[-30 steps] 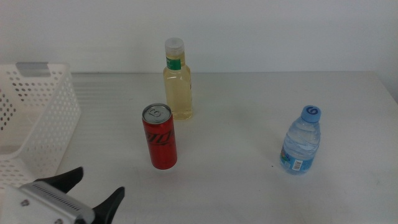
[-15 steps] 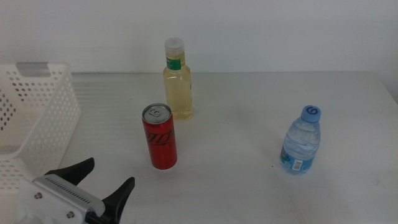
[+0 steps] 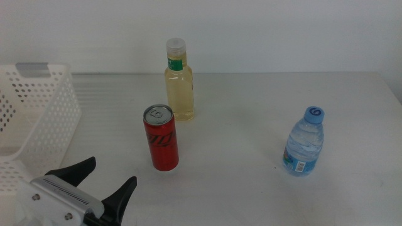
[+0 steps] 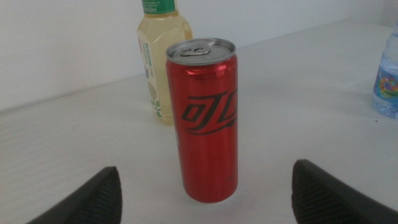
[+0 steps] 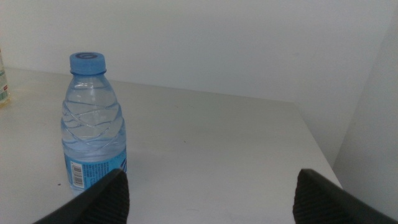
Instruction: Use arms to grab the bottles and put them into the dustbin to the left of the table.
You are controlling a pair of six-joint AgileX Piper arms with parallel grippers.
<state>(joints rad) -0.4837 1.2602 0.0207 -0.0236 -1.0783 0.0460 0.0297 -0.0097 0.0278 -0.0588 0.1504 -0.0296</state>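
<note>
Since the left gripper [image 3: 103, 177] waits wide open near the upright red soda can [image 3: 162, 138], beside the white dustbin [image 3: 44, 119]: best eased straight forward. From the left wrist, centred on the can, clear of the yellow-liquid bottle [image 4: 160, 59]. From the right wrist, right gripper [image 5: 208, 186] agape by the water bottle [image 5: 93, 121]; plain white table [image 5: 217, 143], bare wall.

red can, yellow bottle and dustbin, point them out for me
red can [image 3: 162, 146]: middle view, on its red side wall.
yellow bottle [image 3: 178, 91]: middle view, on its liquid-filled body.
dustbin [image 3: 58, 119]: middle view, on its perforated side wall.
</note>
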